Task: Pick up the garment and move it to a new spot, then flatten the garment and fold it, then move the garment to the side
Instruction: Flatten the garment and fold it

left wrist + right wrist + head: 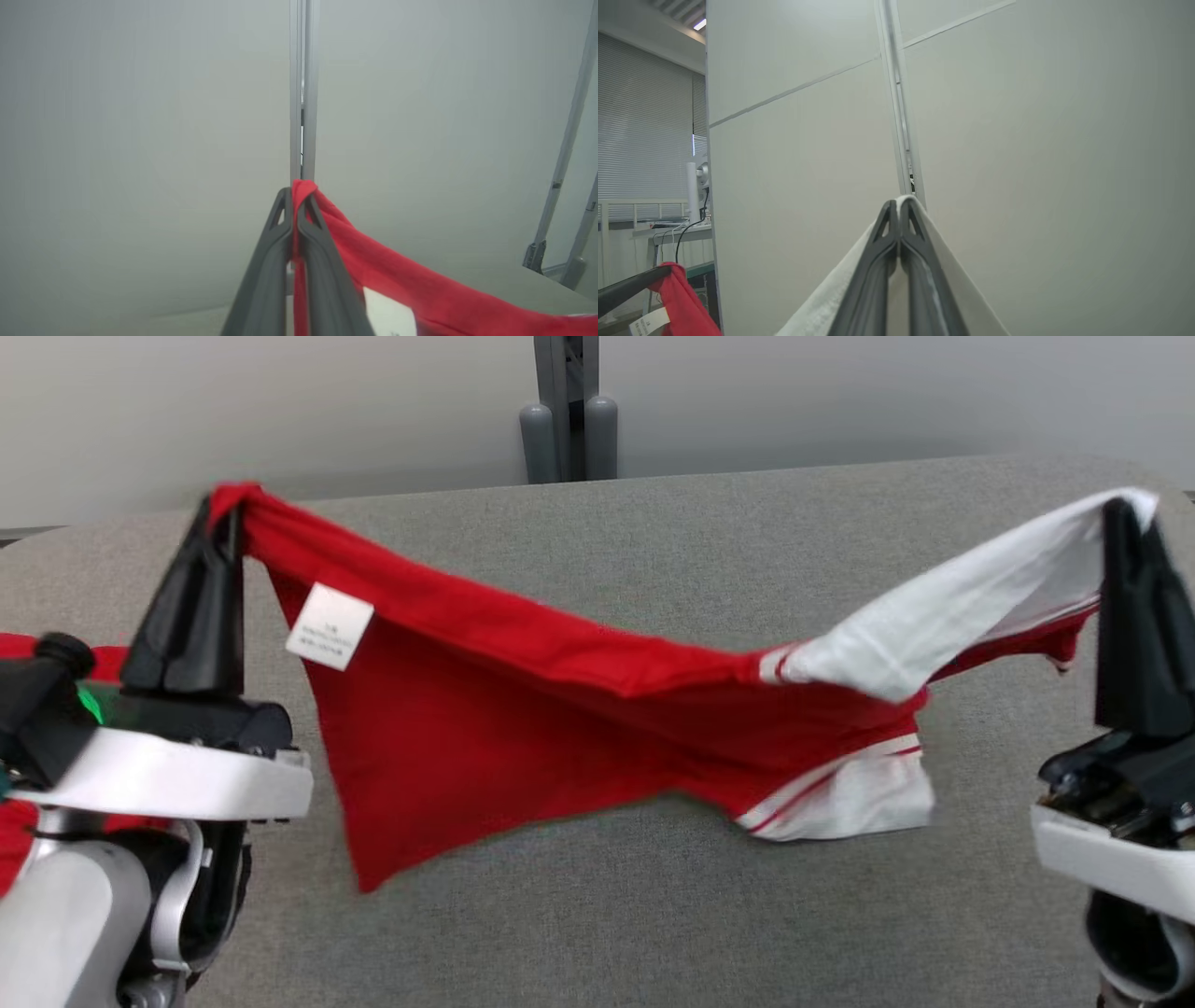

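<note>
Head view: one red-white garment (523,709), one label (330,625); left gripper (222,513), right gripper (1123,513) each pinch garment end.

red garment (523,709) with white sleeve hangs stretched above the grey table, seemingly inside out.

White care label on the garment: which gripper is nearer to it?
Left. The left gripper pinches the red corner just beside the care label; the right gripper holds the white end of the garment, on the far side from the label.
</note>
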Controlling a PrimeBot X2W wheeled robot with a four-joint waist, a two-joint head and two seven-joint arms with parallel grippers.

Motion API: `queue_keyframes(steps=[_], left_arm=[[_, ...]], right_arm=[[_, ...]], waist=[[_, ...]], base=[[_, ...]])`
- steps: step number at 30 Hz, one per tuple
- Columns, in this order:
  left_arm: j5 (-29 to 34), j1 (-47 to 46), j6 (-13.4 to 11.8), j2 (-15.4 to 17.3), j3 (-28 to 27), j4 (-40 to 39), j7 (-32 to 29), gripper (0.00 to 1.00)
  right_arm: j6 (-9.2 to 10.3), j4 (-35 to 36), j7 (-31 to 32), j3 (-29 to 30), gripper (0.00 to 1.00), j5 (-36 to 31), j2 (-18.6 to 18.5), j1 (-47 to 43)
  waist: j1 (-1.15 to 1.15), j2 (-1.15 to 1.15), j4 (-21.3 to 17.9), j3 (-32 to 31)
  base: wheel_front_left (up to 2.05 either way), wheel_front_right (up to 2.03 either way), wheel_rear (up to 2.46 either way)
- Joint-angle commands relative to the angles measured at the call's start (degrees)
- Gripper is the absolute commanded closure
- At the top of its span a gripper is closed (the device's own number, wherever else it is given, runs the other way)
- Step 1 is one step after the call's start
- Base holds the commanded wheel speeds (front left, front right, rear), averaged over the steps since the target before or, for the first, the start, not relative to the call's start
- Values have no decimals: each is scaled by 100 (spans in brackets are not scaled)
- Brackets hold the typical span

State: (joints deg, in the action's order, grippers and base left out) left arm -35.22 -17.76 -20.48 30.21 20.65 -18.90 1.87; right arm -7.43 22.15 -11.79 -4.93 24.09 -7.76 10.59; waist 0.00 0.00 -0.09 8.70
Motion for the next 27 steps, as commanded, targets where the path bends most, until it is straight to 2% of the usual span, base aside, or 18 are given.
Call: queue_keyframes(steps=[1,11,16,20,21,27], left_arm=[[142,-289,-59,89,-68,-183,3,100],[628,-1350,-109,280,-119,-791,-251,100],[597,-1714,-12,223,-21,-717,-411,100],[437,-2253,310,100,130,-273,-490,100],[411,-2438,425,67,178,-59,-510,100],[200,-3686,1181,-346,455,1738,-371,100]], right_arm=[[-11,132,-72,120,100,-76,-28,317],[-11,484,253,407,100,-316,-190,1516],[-11,264,520,346,100,-286,-303,1952],[-10,-329,702,191,100,-211,-533,2567],[-11,-567,775,126,100,-330,-698,2765],[-7,-2518,975,-584,100,-328,-1023,4260]], waist=[[0,0,21,-82],[0,0,78,-311],[0,0,78,-304],[0,0,80,-151],[0,0,85,-107],[0,0,47,122]], base=[[0,0,0],[0,0,0],[0,0,0],[0,0,0],[0,0,0],[0,0,0]])
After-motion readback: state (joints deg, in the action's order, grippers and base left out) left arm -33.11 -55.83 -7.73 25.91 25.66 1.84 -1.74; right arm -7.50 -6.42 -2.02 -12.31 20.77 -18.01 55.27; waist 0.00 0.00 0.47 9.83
